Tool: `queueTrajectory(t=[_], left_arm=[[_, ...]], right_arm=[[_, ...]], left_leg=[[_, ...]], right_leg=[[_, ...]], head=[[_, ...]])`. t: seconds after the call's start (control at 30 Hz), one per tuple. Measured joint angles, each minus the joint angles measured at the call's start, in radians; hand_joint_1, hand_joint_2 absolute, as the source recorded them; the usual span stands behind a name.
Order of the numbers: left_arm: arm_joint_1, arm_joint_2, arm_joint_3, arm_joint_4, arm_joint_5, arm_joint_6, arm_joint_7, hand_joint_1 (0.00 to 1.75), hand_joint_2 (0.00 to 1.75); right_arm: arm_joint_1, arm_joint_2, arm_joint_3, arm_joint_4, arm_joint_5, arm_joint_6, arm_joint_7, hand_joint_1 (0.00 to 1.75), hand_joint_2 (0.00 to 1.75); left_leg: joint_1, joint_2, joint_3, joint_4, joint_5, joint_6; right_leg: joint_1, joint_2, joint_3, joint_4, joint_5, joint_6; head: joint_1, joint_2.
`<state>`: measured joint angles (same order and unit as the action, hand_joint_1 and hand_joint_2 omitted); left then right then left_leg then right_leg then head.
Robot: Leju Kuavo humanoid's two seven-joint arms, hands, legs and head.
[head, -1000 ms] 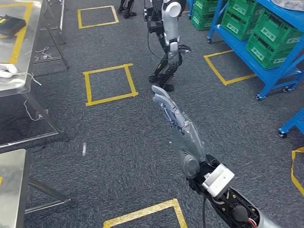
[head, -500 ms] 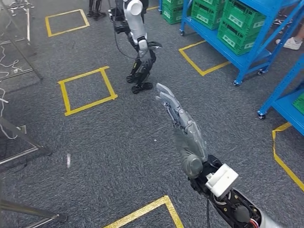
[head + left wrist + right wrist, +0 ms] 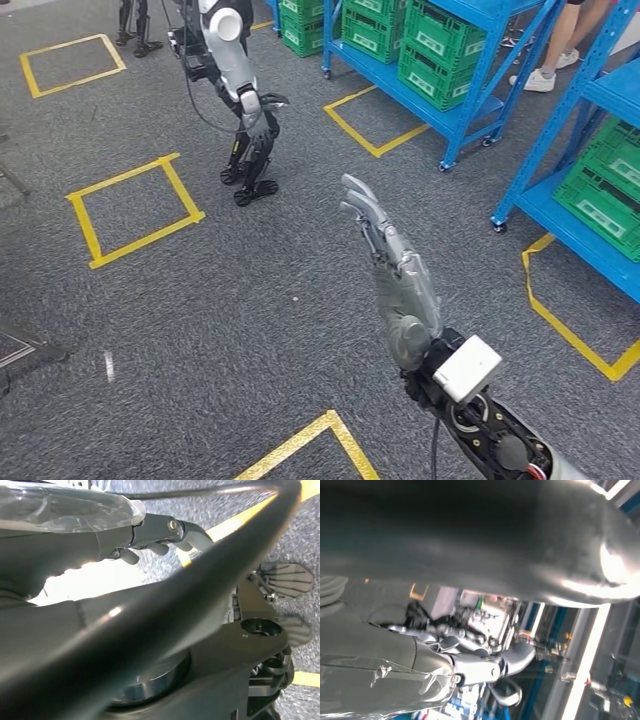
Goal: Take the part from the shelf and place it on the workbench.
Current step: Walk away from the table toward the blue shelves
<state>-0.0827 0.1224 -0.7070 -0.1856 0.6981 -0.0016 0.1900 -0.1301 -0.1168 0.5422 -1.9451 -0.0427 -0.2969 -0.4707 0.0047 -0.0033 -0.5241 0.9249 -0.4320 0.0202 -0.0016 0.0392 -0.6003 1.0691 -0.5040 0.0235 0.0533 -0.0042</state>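
Note:
My right hand (image 3: pixel 396 275) is raised in front of me over the grey carpet, fingers stretched out and close together, holding nothing. The right wrist view shows the same hand (image 3: pixel 486 667) with its fingers extended and empty. In the left wrist view my left hand (image 3: pixel 170 532) hangs low over the carpet, thumb out, nothing in it. A blue shelf (image 3: pixel 423 85) with green crates (image 3: pixel 441 45) stands at the back. A second blue shelf (image 3: pixel 581 225) at the right carries another green crate (image 3: pixel 604 190). I cannot make out a part in the crates.
Another humanoid robot (image 3: pixel 238 90) stands on the carpet at the back left of my hand. Yellow tape squares (image 3: pixel 132 205) mark the floor, with one outline beside the right shelf (image 3: pixel 566 325). A person's legs (image 3: pixel 562 40) show behind the shelves at the top right.
The camera has turned right: the metal tables have left the picture on the left and the blue shelves have come closer. My right hand stays raised and open.

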Motion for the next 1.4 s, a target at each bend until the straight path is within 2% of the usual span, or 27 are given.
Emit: queueTrajectory(t=[0.07, 0.1, 0.13, 0.17, 0.23, 0.3, 0.33, 0.4, 0.47, 0.53, 0.57, 0.6, 0.63, 0.67, 0.73, 0.77, 0.83, 0.9, 0.97, 1.03, 1.1, 1.13, 1.17, 1.2, 1.27, 1.33, 1.4], left_arm=[[0.001, 0.0, -0.003, 0.0, 0.002, 0.005, 0.0, 0.0, 0.0], [0.001, 0.0, -0.005, 0.0, 0.004, 0.009, 0.0, 0.0, 0.0], [0.001, 0.0, -0.007, 0.0, 0.006, 0.014, 0.0, 0.0, 0.0], [0.001, -0.001, -0.008, 0.0, 0.008, 0.019, 0.0, 0.0, 0.0], [0.001, 0.0, -0.01, 0.0, 0.011, 0.028, 0.0, 0.0, 0.0], [0.0, 0.004, -0.011, 0.0, 0.011, 0.034, 0.0, 0.0, 0.0], [0.0, 0.006, -0.013, 0.0, 0.012, 0.035, 0.0, 0.0, 0.0], [-0.003, 0.007, -0.015, 0.0, 0.014, 0.038, 0.0, 0.0, 0.0], [-0.004, 0.007, -0.016, 0.0, 0.017, 0.043, 0.0, 0.0, 0.0], [-0.003, 0.006, -0.017, 0.0, 0.021, 0.046, -0.001, 0.0, 0.0], [-0.002, 0.006, -0.017, 0.0, 0.024, 0.047, -0.001, 0.0, 0.0], [-0.001, 0.006, -0.017, 0.0, 0.026, 0.05, -0.001, 0.0, 0.0], [0.001, 0.006, -0.017, 0.0, 0.027, 0.051, -0.001, 0.0, 0.0], [0.002, 0.006, -0.017, 0.0, 0.029, 0.053, -0.001, 0.0, 0.0], [0.001, 0.008, -0.017, 0.0, 0.029, 0.057, -0.002, 0.0, 0.0], [0.001, 0.01, -0.017, 0.0, 0.029, 0.06, -0.003, 0.0, 0.0], [-0.002, 0.013, -0.018, 0.0, 0.031, 0.068, -0.006, 0.0, 0.0], [-0.005, 0.012, -0.018, 0.0, 0.033, 0.073, -0.008, 0.0, 0.0], [-0.005, 0.011, -0.018, 0.0, 0.035, 0.076, -0.009, 0.0, 0.0], [-0.004, 0.012, -0.018, 0.0, 0.037, 0.076, -0.009, 0.0, 0.0], [-0.002, 0.011, -0.019, 0.0, 0.039, 0.076, -0.009, 0.0, 0.0], [0.0, 0.011, -0.019, 0.0, 0.04, 0.076, -0.009, 0.0, 0.0], [0.0, 0.01, -0.019, 0.0, 0.041, 0.076, -0.009, 0.0, 0.0], [0.001, 0.009, -0.02, 0.0, 0.042, 0.076, -0.009, 0.0, 0.0], [0.0, 0.008, -0.02, 0.0, 0.046, 0.076, -0.009, 0.0, 0.0], [-0.002, 0.009, -0.023, 0.0, 0.05, 0.076, -0.01, 0.0, 0.0], [-0.004, 0.008, -0.028, 0.0, 0.052, 0.075, -0.013, 0.0, 0.0]], right_arm=[[0.008, -0.004, -0.009, 0.002, -0.003, -0.006, 0.003, 0.0, 0.0], [0.016, -0.006, -0.014, 0.004, -0.004, -0.009, 0.005, 0.0, 0.0], [0.024, -0.008, -0.021, 0.006, -0.006, -0.012, 0.008, 0.0, 0.0], [0.032, -0.009, -0.028, 0.009, -0.008, -0.017, 0.011, 0.0, 0.0], [0.048, -0.013, -0.045, 0.015, -0.01, -0.025, 0.015, 0.0, 0.0], [0.061, -0.014, -0.061, 0.021, -0.013, -0.029, 0.017, 0.0, 0.0], [0.068, -0.014, -0.069, 0.025, -0.015, -0.03, 0.017, 0.0, 0.0], [0.086, -0.017, -0.084, 0.031, -0.02, -0.034, 0.02, 0.0, 0.0], [0.101, -0.02, -0.099, 0.039, -0.026, -0.038, 0.022, 0.0, 0.0], [0.115, -0.02, -0.113, 0.052, -0.036, -0.039, 0.023, 0.0, 0.0], [0.123, -0.021, -0.12, 0.061, -0.041, -0.039, 0.024, 0.0, 0.0], [0.13, -0.022, -0.126, 0.07, -0.045, -0.038, 0.025, 0.0, 0.0], [0.135, -0.023, -0.131, 0.08, -0.047, -0.037, 0.026, 0.0, 0.0], [0.138, -0.024, -0.135, 0.088, -0.049, -0.037, 0.027, 0.0, 0.0], [0.14, -0.025, -0.144, 0.101, -0.051, -0.036, 0.027, 0.0, 0.0], [0.141, -0.025, -0.148, 0.108, -0.054, -0.035, 0.028, 0.0, 0.0], [0.144, -0.026, -0.158, 0.127, -0.062, -0.036, 0.034, 0.0, 0.0], [0.15, -0.027, -0.171, 0.153, -0.076, -0.038, 0.043, 0.0, 0.0], [0.153, -0.029, -0.187, 0.19, -0.092, -0.038, 0.046, 0.0, 0.0], [0.153, -0.03, -0.204, 0.235, -0.103, -0.038, 0.041, 0.0, 0.0], [0.154, -0.032, -0.217, 0.275, -0.107, -0.037, 0.037, 0.0, 0.0], [0.155, -0.032, -0.222, 0.293, -0.108, -0.036, 0.04, 0.0, 0.0], [0.155, -0.033, -0.226, 0.309, -0.109, -0.036, 0.045, 0.0, 0.0], [0.155, -0.033, -0.23, 0.327, -0.112, -0.035, 0.052, 0.0, 0.0], [0.149, -0.033, -0.241, 0.376, -0.135, -0.03, 0.059, 0.0, 0.0], [0.135, -0.034, -0.255, 0.463, -0.18, -0.013, 0.045, 0.0, 0.0], [0.115, -0.034, -0.269, 0.576, -0.225, 0.01, 0.012, 0.0, 0.0]], left_leg=[[0.0, 0.021, 0.001, 0.0, -0.002, 0.002], [0.0, 0.032, 0.002, 0.0, -0.003, 0.001], [0.001, 0.042, 0.004, 0.0, -0.006, 0.0], [0.002, 0.051, 0.007, 0.001, -0.009, -0.003], [0.003, 0.067, 0.016, 0.003, -0.017, -0.014], [-0.002, 0.08, 0.019, 0.009, -0.024, -0.025], [-0.004, 0.087, 0.02, 0.011, -0.025, -0.029], [-0.002, 0.095, 0.02, 0.014, -0.029, -0.038], [0.003, 0.068, 0.003, 0.058, -0.061, -0.045], [0.005, 0.027, -0.061, 0.189, -0.128, -0.047], [0.004, 0.018, -0.101, 0.265, -0.156, -0.045], [0.003, 0.013, -0.133, 0.32, -0.169, -0.042], [0.002, 0.01, -0.147, 0.335, -0.16, -0.037], [-0.001, 0.007, -0.14, 0.308, -0.131, -0.03], [-0.009, -0.02, -0.083, 0.168, -0.051, -0.011], [-0.012, -0.038, -0.054, 0.1, -0.024, -0.004], [-0.018, -0.057, -0.022, 0.031, -0.006, 0.002], [-0.017, -0.038, -0.016, 0.017, -0.003, 0.002], [-0.011, -0.018, -0.006, -0.001, 0.005, 0.006], [-0.008, 0.003, -0.001, -0.011, 0.009, 0.009], [-0.007, 0.025, -0.001, -0.011, 0.008, 0.009], [-0.006, 0.037, -0.001, -0.011, 0.007, 0.008], [-0.005, 0.047, 0.0, -0.01, 0.005, 0.005], [-0.003, 0.057, 0.002, -0.009, 0.003, 0.002], [-0.002, 0.074, 0.006, -0.004, -0.005, -0.01], [-0.004, 0.086, 0.009, 0.004, -0.011, -0.023], [-0.003, 0.098, 0.01, 0.006, -0.011, -0.032]], right_leg=[[-0.004, -0.022, -0.061, 0.134, -0.061, 0.01], [-0.008, -0.026, -0.08, 0.175, -0.071, 0.015], [-0.012, -0.03, -0.08, 0.176, -0.06, 0.019], [-0.017, -0.036, -0.059, 0.134, -0.031, 0.023], [-0.02, -0.07, 0.014, -0.01, 0.034, 0.029], [-0.018, -0.094, 0.059, -0.095, 0.057, 0.021], [-0.014, -0.093, 0.062, -0.101, 0.053, 0.013], [-0.012, -0.072, 0.06, -0.102, 0.056, -0.004], [-0.012, -0.054, 0.059, -0.104, 0.06, -0.017], [-0.01, -0.038, 0.057, -0.105, 0.062, -0.027], [-0.008, -0.028, 0.056, -0.105, 0.063, -0.03], [-0.005, -0.017, 0.055, -0.105, 0.063, -0.033], [-0.002, -0.005, 0.055, -0.105, 0.064, -0.034], [0.001, 0.008, 0.055, -0.105, 0.065, -0.035], [0.003, 0.031, 0.055, -0.105, 0.066, -0.036], [0.004, 0.041, 0.054, -0.104, 0.067, -0.035], [0.002, 0.057, 0.05, -0.104, 0.068, -0.03], [0.001, 0.069, 0.046, -0.106, 0.07, -0.021], [0.003, 0.036, 0.032, -0.08, 0.05, -0.011], [0.001, -0.013, -0.015, 0.026, -0.013, 0.002], [-0.008, -0.028, -0.075, 0.16, -0.071, 0.015], [-0.013, -0.03, -0.088, 0.189, -0.075, 0.021], [-0.018, -0.033, -0.081, 0.179, -0.061, 0.026], [-0.022, -0.04, -0.054, 0.127, -0.03, 0.031], [-0.025, -0.07, 0.024, -0.024, 0.031, 0.038], [-0.021, -0.085, 0.07, -0.107, 0.052, 0.026], [-0.015, -0.07, 0.073, -0.111, 0.053, 0.005]], head=[[0.006, 0.0], [0.007, 0.0], [0.008, 0.0], [0.01, 0.0], [0.016, 0.0], [0.018, 0.0], [0.015, 0.0], [0.006, 0.0], [0.001, 0.0], [-0.006, 0.0], [-0.007, 0.0], [-0.008, 0.0], [-0.009, 0.0], [-0.009, 0.0], [-0.01, 0.0], [-0.01, 0.0], [-0.01, 0.0], [-0.011, 0.0], [-0.008, 0.0], [-0.001, 0.0], [0.004, 0.0], [0.006, 0.0], [0.006, 0.0], [0.007, 0.0], [0.011, 0.0], [0.011, 0.0], [0.004, 0.0]])
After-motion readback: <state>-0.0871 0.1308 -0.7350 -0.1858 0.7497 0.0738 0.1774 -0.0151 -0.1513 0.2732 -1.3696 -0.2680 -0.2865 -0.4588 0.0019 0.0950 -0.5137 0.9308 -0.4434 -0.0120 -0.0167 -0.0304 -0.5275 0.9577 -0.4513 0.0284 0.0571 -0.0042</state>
